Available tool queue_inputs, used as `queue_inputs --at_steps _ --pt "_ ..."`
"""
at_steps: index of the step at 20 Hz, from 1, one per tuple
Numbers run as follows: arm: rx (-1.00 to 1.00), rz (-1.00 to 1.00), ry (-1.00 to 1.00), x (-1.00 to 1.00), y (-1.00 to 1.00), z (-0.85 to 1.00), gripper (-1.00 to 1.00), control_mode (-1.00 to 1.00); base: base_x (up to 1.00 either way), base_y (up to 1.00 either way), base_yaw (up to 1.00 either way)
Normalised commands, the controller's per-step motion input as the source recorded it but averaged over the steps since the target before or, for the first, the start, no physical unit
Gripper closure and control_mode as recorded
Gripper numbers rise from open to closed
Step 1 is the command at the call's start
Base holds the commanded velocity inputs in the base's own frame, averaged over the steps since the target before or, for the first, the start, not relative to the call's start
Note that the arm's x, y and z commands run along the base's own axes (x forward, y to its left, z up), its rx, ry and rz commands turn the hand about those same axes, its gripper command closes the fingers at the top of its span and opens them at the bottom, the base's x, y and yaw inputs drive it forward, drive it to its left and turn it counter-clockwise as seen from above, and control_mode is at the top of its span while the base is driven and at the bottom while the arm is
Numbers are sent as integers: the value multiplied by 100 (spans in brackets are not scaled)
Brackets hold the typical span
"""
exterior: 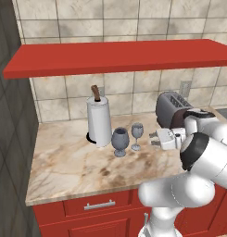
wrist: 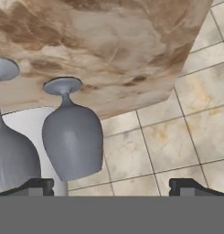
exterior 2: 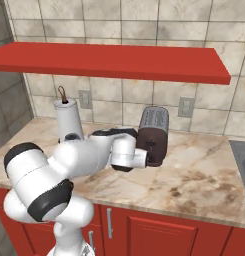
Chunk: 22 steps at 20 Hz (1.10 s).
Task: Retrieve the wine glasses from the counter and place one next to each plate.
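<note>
Two wine glasses stand upright on the marbled counter [exterior: 78, 166], to the right of a white paper-towel roll. The wider, dark grey glass [exterior: 120, 141] is on the left and the slimmer, paler glass [exterior: 137, 135] on the right. My gripper [exterior: 153, 138] hovers level with them, just right of the slimmer glass, pointing left, open and holding nothing. The hand view is rolled upside down. In it the wider glass [wrist: 72, 137] hangs ahead of my gripper [wrist: 112, 187], and the slimmer glass [wrist: 8, 155] is at the left edge. The plates are out of view.
The paper-towel roll [exterior: 98, 121] with its brown knob stands behind the glasses, close to the wall. A dark toaster [exterior: 172, 109] sits at the back right beside my wrist. A red shelf [exterior: 115, 55] runs overhead. Red drawer fronts [exterior: 98, 203] line the counter's near edge.
</note>
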Motion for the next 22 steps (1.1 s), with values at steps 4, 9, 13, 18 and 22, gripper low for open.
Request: queue_inputs --at_steps 4,9,13,18,22 --pt "0 -1 -7 0 0 -18 -100 -100 0 0 0" --pt "0 -6 -9 0 1 -17 -100 -100 0 0 0" --pt "0 -18 -5 0 7 -8 -100 -100 0 0 0" --pt "0 -19 0 0 21 -2 -100 -100 0 0 0" --pt "0 -6 0 6 22 0 -100 -100 0 0 0"
